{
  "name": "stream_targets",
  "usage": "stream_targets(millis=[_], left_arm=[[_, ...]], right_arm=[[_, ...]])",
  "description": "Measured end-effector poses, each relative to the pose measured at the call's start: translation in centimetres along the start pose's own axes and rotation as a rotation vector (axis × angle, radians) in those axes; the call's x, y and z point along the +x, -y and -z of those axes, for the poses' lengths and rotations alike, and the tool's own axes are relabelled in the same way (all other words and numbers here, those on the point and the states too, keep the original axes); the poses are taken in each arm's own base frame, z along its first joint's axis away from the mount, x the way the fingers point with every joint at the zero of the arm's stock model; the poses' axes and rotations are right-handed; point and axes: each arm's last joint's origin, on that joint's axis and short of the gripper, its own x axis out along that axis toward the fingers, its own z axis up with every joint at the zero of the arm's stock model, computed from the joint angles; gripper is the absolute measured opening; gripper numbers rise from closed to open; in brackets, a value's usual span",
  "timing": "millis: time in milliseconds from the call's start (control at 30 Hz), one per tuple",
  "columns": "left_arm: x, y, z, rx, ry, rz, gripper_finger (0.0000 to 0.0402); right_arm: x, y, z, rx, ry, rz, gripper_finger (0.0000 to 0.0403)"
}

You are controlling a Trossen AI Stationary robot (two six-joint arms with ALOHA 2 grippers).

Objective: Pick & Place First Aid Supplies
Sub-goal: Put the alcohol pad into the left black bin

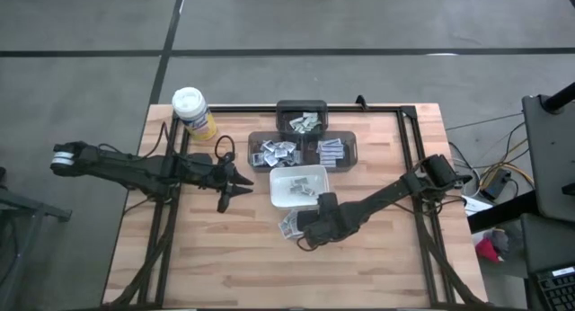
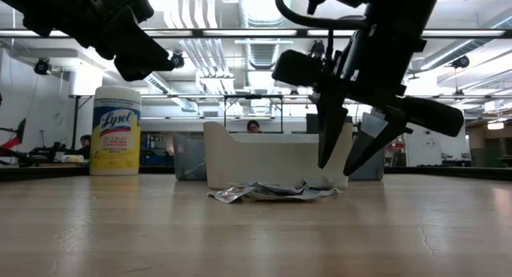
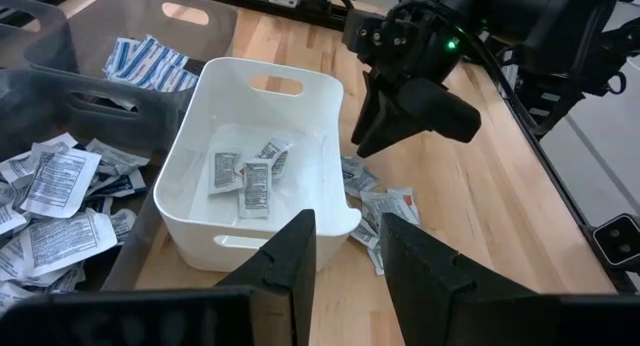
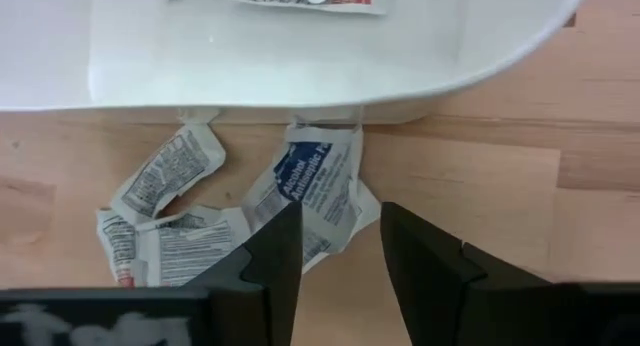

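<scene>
Several packets (image 4: 300, 191) lay beside the dish (image 1: 300, 187); the right gripper (image 4: 340, 251), open above them, needed lowering and closing. The left gripper (image 1: 226, 196) waited, half-open.

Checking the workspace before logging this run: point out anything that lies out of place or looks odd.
A few packets lie crumpled on the bare table just outside the white dish, instead of in the dish or the grey bins. The right gripper hangs open right over them; the left gripper waits beside the dish.
</scene>
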Motion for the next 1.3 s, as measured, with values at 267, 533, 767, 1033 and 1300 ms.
stream_targets(millis=[267,533,767,1033,1300], left_arm=[[0.0,0.0,0.0,-0.001,0.0,0.0,0.0108],[0.0,0.0,0.0,-0.002,0.001,0.0,0.0108],[0.0,0.0,0.0,-0.002,0.001,0.0,0.0108],[0.0,0.0,-0.1,-0.002,0.004,0.0,0.0108],[0.0,0.0,-0.1,-0.002,0.01,0.002,0.0108]], right_arm=[[0.6,0.3,0.2,0.012,-0.009,-0.017,0.0134],[1.1,1.0,0.2,0.03,-0.008,0.003,0.0134],[1.3,1.2,0.3,0.038,-0.036,0.009,0.0132],[1.3,0.8,0.4,0.04,-0.035,-0.035,0.0139],[1.5,0.9,0.4,0.039,-0.034,-0.041,0.0124]])
